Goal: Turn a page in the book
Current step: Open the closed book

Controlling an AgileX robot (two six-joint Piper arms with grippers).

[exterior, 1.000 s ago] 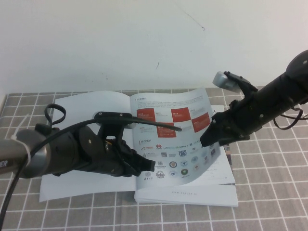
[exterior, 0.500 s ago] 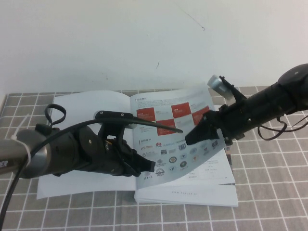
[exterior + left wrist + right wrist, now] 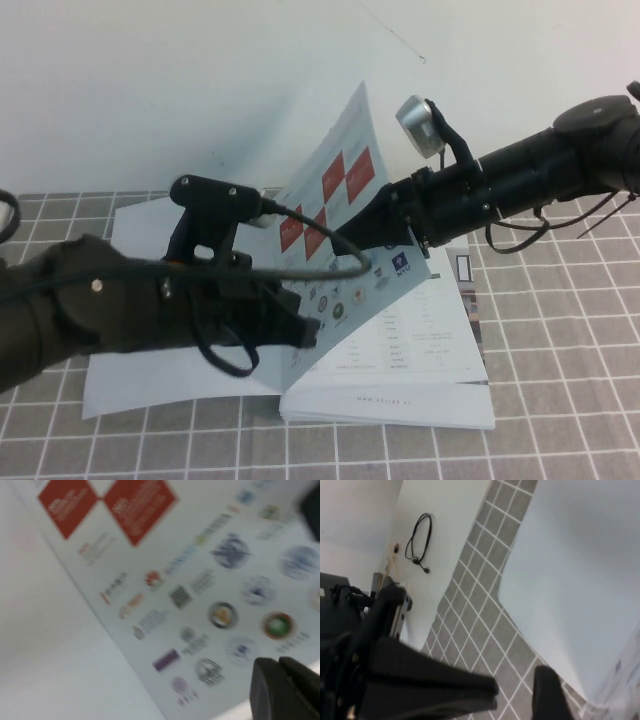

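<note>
While the book [image 3: 420, 360] lies open on the grey-tiled bench [image 3: 560, 420], the page [image 3: 345, 215] with red squares and rows of logos is seen lifted steeply, its free edge raised toward the white wall [image 3: 200, 90] and its lower edge still at the spine. The right gripper [image 3: 345, 240] is reached in from the right, in front of the raised page, close to the logos below the red squares; in the right wrist view its fingers [image 3: 470, 685] are seen spread apart, and nothing appears to be pinched between them. The left gripper [image 3: 300, 335] is held over the left half of the book, close to the lower logos of the page. Two dark, blurred fingertips are shown in the left wrist view, shut together with nothing held between them. A black cable [image 3: 418, 540] is seen against the wall in the right wrist view.
</note>
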